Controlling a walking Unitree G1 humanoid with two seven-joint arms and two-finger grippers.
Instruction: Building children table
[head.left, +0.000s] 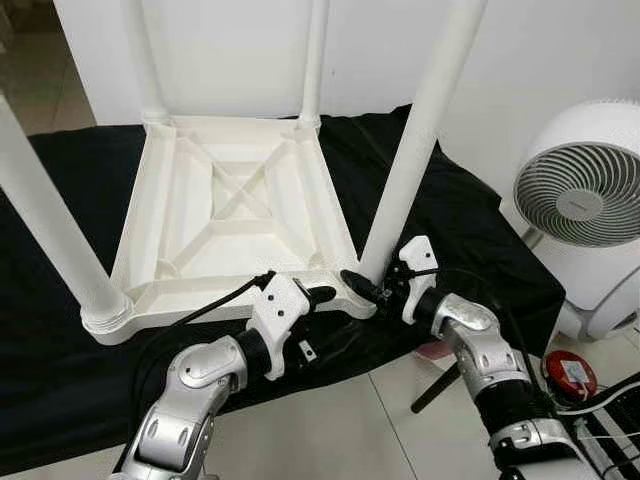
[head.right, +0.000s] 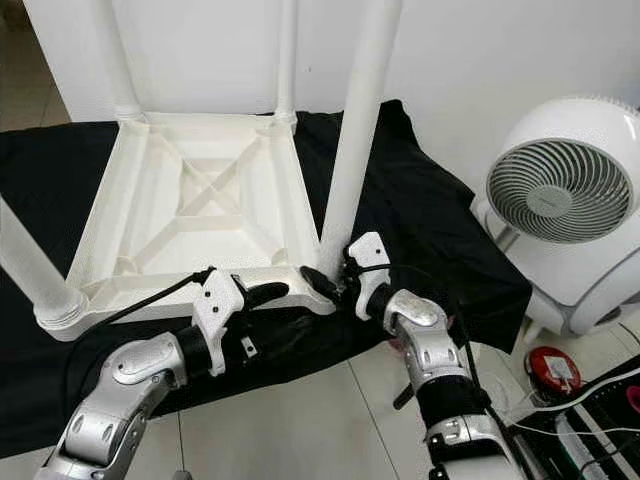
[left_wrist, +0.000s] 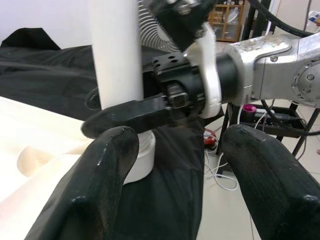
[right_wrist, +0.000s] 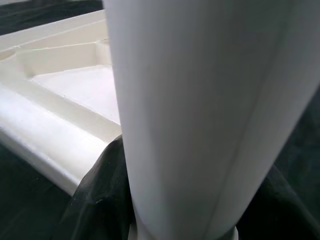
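Observation:
A white children's table (head.left: 185, 215) lies upside down on a black cloth (head.left: 60, 380), with its legs pointing up. My right gripper (head.left: 362, 284) is at the foot of the near right leg (head.left: 415, 150), shut on it just above the socket. One black finger (left_wrist: 125, 115) crosses the front of the leg; the other is hidden behind it. The right wrist view has the leg (right_wrist: 200, 115) pressed close to the lens. My left gripper (left_wrist: 180, 165) is open and holds nothing. It hovers at the table's near rim, pointing at the right gripper.
The near left leg (head.left: 50, 230) stands at the other front corner, and two more legs (head.left: 315, 60) rise at the back by the white wall. A white fan (head.left: 585, 190) stands on the floor to the right, with a red object (head.left: 570, 375) and cables beside it.

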